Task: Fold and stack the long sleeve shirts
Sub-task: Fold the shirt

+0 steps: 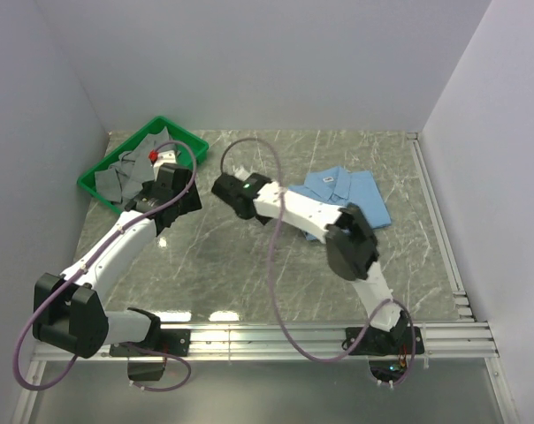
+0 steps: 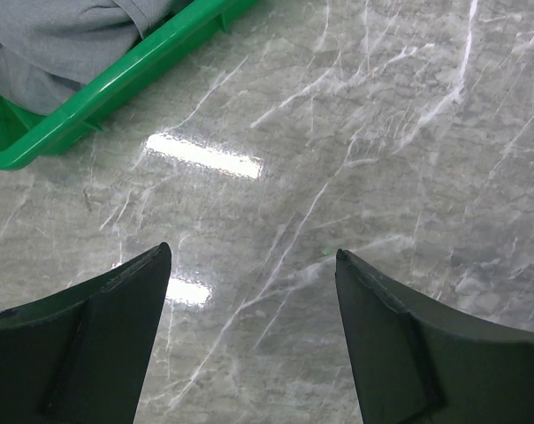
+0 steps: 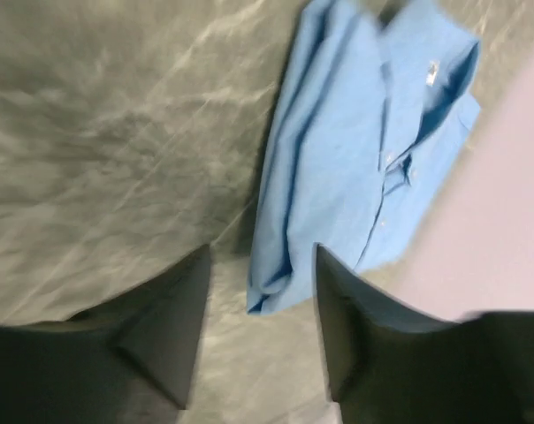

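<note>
Top view: a folded light blue shirt (image 1: 347, 193) lies on the table (image 1: 249, 265), centre right. Grey garments (image 1: 125, 172) fill a green tray (image 1: 86, 184) at far left.

Left wrist: left pincer (image 2: 249, 256) apart, empty, near the tray.

Right wrist, blurred: right pincer (image 3: 260, 252) apparently apart and empty, shirt ahead of it.

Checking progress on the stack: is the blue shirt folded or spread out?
Folded: the blue shirt lies as a compact rectangle with layered edges, no sleeves trailing.
</note>
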Robot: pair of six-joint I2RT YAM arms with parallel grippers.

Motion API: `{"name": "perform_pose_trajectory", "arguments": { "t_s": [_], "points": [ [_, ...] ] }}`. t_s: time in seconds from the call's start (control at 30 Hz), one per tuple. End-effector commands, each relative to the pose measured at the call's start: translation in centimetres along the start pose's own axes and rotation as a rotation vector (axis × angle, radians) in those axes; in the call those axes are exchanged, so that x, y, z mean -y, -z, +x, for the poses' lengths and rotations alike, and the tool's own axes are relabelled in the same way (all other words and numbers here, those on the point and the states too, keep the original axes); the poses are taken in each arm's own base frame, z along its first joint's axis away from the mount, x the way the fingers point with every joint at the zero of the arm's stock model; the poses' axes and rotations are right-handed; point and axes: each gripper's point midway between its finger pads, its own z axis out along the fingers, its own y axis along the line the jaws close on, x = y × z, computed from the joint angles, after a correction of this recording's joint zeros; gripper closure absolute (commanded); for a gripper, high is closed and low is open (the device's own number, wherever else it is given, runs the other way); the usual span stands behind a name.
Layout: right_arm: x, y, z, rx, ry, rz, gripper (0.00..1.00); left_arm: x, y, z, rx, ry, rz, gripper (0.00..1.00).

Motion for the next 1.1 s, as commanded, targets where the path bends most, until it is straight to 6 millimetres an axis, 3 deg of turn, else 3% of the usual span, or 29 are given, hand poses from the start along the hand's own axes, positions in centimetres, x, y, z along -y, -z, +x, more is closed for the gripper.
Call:
{"name": "perform_pose_trajectory", "arguments": {
  "t_s": [0.0,0.03,0.07,0.13,0.2,0.23,0.27,0.3,0.33,0.37,0.43,0.47,0.63,0.77,0.87,1.07],
  "points": [
    [4.6,3.8,-1.4,0.134,-0.284,-0.104,0.5,0.1,0.5,-1.3,0.05,0.029,0.015,0.19],
    [5.7,3.2,-1.7,0.154,-0.366,-0.112,0.53,0.0,0.5,-1.2,0.047,0.026,0.014,0.19],
    [6.4,3.0,-0.5,0.15,-0.429,-0.122,0.59,0.0,0.4,-1.2,0.047,0.028,0.014,0.19],
    [6.8,2.2,-0.2,0.156,-0.536,-0.195,0.63,0.0,0.4,-1.2,0.046,0.025,0.013,0.19],
    [8.3,0.4,1.6,0.121,-0.665,-0.221,0.7,0.0,0.4,-1.1,0.045,0.025,0.012,0.19],
    [7.9,0.2,0.9,0.153,-0.724,-0.287,0.71,0.0,0.4,-1.1,0.045,0.027,0.011,0.2],
    [8.1,-1.0,2.4,0.129,-0.785,-0.308,0.71,0.1,0.4,-1.2,0.047,0.027,0.015,0.2],
    [7.8,-1.5,2.7,0.133,-0.813,-0.336,0.72,0.1,0.4,-1.1,0.045,0.025,0.016,0.2],
    [7.3,-1.7,1.8,0.172,-0.852,-0.395,0.72,0.1,0.4,-1.2,0.049,0.028,0.017,0.2],
    [6.4,-3.1,3.4,0.128,-0.883,-0.402,0.73,0.1,0.4,-1.2,0.049,0.029,0.019,0.2],
    [4.9,-4.0,3.5,0.12,-0.899,-0.448,0.73,0.2,0.4,-1.2,0.048,0.028,0.025,0.2],
    [3.1,-4.9,4.6,0.075,-0.889,-0.476,0.74,0.3,0.4,-1.2,0.049,0.027,0.029,0.2],
    [-2.5,-6.2,6.2,-0.005,-0.85,-0.62,0.77,0.6,0.4,-1.2,0.048,0.027,0.047,0.2],
    [-5.0,-6.3,7.4,-0.072,-0.823,-0.693,0.78,0.9,0.3,-1.0,0.043,0.025,0.067,0.2],
    [-6.2,-5.1,7.3,-0.079,-0.771,-0.746,0.78,1.8,0.4,-0.8,0.04,0.034,0.12,0.2],
    [-7.8,-1.2,6.2,-0.05,-0.674,-0.849,0.77,6.6,1.2,0.0,-0.048,0.127,0.344,0.21]
  ]
}}
